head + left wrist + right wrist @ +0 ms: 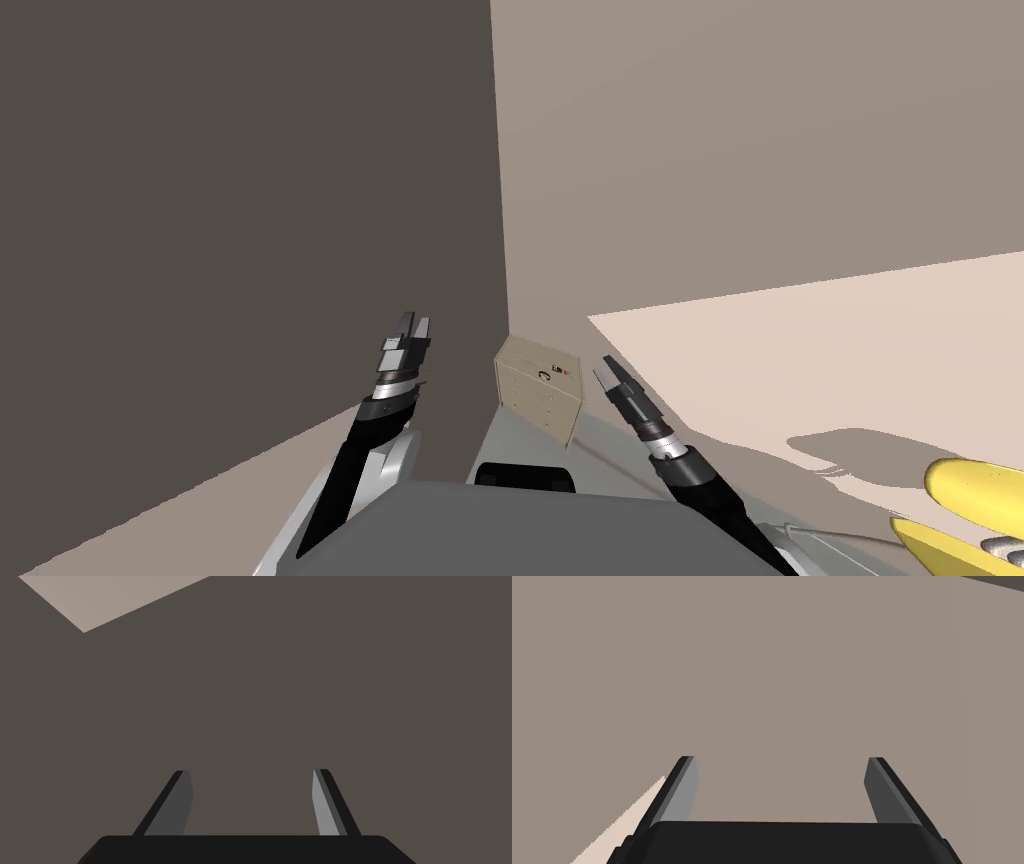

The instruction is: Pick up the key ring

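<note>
There's the key ring [543,375], a small dark loop lying on top of the little beige chest of drawers [545,410], which is tucked into the corner where the dark brown wall [240,200] meets the paler taupe wall [750,150]. Our right gripper [606,368] hovers well short of the chest, blades spread wide and holding nothing. Our left gripper [416,322] is raised near the dark wall, blades apart too, nothing between them

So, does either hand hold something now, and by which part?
Nothing is held: the left hand and the right hand are both open and empty.
</note>
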